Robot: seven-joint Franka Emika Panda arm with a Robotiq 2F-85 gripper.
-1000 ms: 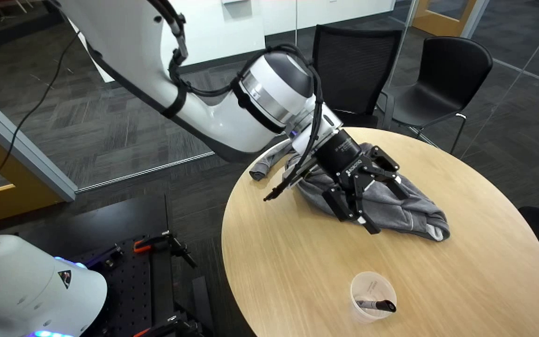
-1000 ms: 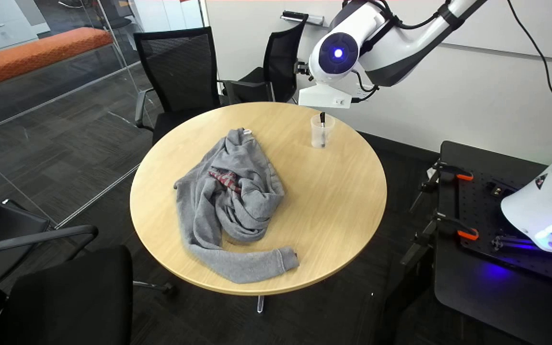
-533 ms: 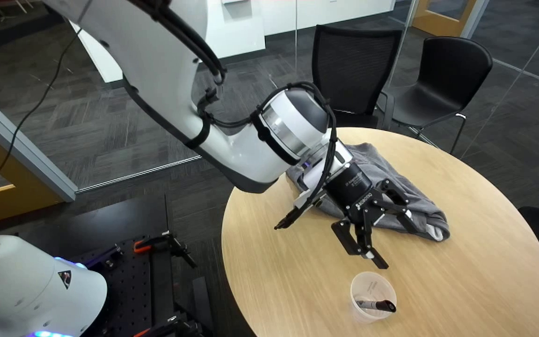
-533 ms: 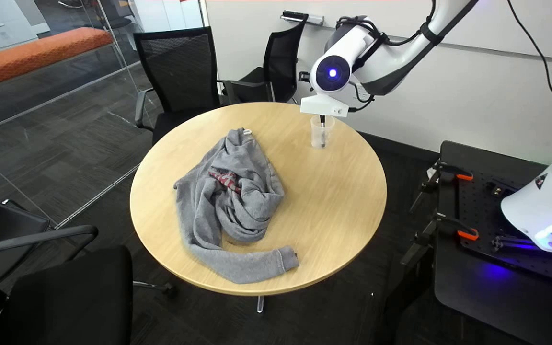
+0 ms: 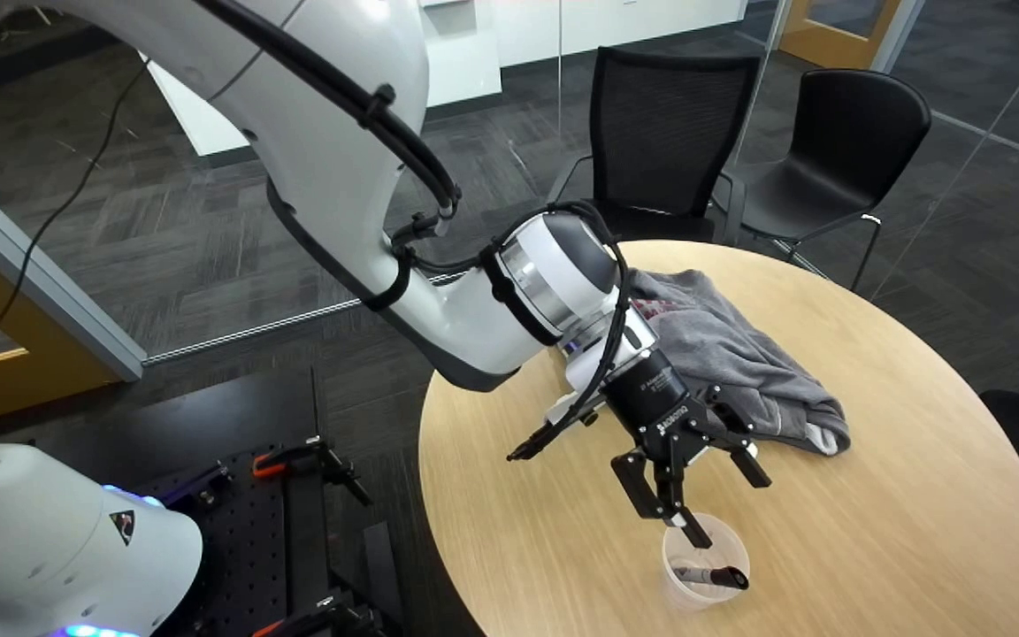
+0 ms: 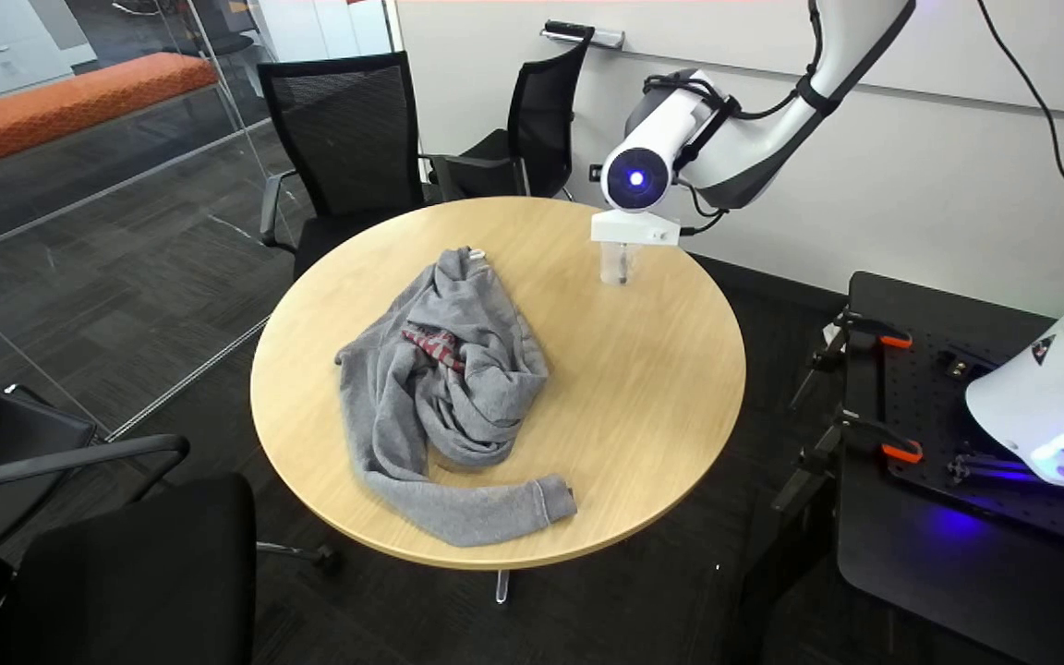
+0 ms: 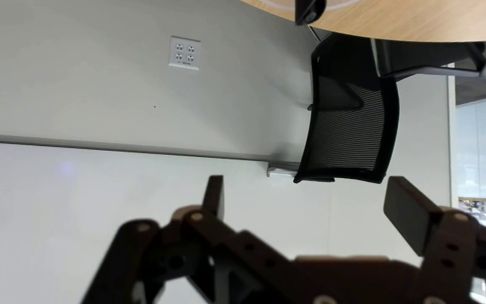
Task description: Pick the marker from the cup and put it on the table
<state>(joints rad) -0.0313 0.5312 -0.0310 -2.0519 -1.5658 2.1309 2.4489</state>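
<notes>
Black-capped marker (image 5: pixel 711 577), in the foreground of an exterior view: tilted inside a see-through plastic cup (image 5: pixel 726 547), cap end up at the rim. Cup upright on a round desk (image 5: pixel 554 495) of pale wood, close to the bottom edge of that view. Just beyond, black jaws: pointing downward at a slant, spread wide apart, holding nothing. One fingertip (image 5: pixel 695 531) overlapping the far rim of the cup in that view, contact impossible to tell; opposite fingertip higher up, over the desk. Marker below the jaws and clear of them. In the wrist view, upside down, only the marker's dark end at the top edge; from side to side, in line with the gap between the fingertips, yet well apart from both. Behind the jaws, white arm (image 5: pixel 483 327) slanting down from the upper left. In an exterior view, only the lower parts of cup and marker showing beneath a white housing (image 6: pixel 620 227) at the wrist. Beyond, on the desk, crumpled grey cloth (image 5: pixel 722 354) with a red patterned patch. Farthest, black mesh chair (image 5: pixel 673 133), black smooth-backed chair (image 5: pixel 859 133) and orange-brown wooden door (image 5: pixel 837 53).
</notes>
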